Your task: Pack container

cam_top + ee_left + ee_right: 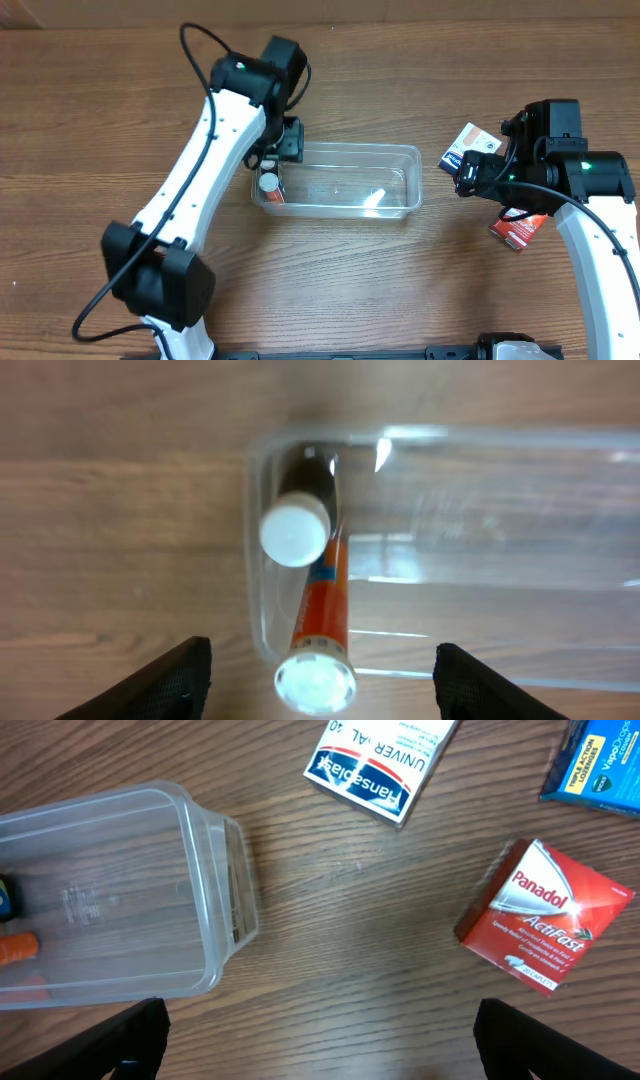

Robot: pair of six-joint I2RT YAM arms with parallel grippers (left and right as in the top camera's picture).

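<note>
I have the container lying near the middle of the worktop, its long sides running parallel to the near and far edges. My left gripper hangs over its left end, the end toward the worktop's left edge. In the left wrist view both fingers are spread wide, one over the wood outside the end wall and one over the bin, with nothing held between them. Below them, against that end wall, a dark bottle with a white cap and an orange tube lie inside the bin, touching side by side. The rest of the floor looks bare, though glare hides part of it. My right gripper is off the opposite end, toward the right edge of the worktop, with the jaws parted and empty – the container's rounded right corner sits to one side of it. On the wood beyond that corner lie a white Hansaplast box, a red Panadol box and a blue box, all apart from the bin and from each other.
</note>
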